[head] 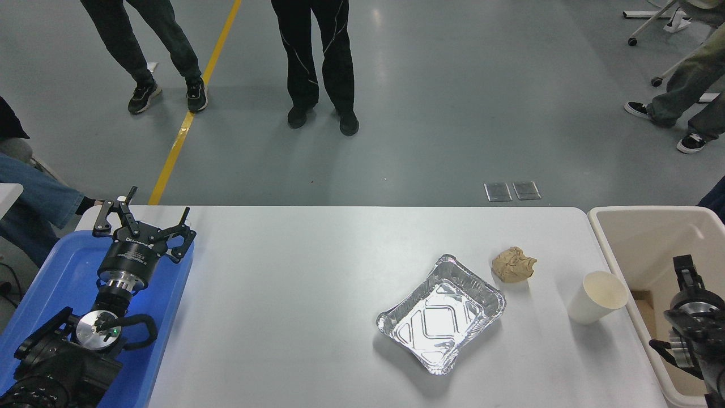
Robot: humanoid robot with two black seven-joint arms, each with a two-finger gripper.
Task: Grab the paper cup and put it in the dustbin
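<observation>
**A:** White paper cup (597, 297) stands on the tabletop (317, 294) near its right edge, just beside the cream dustbin (640, 226). Anything crowding it?

**B:** A crumpled brown paper ball (513, 264) and a foil tray (441, 313) sit to its left, both apart from it. Right gripper (684, 266) is over the dustbin; can't tell its fingers. Left gripper (143, 222) is spread wide over the blue tray (51, 272).

Two black robot arms, left gripper (144, 218) at 8 o'clock with thin linkage fingers, black cylindrical body bearing pale lettering, silver wrist ring, round silver joint cap, looped black cable, right gripper (683, 266) at 4 o'clock, black with silver collar
</observation>
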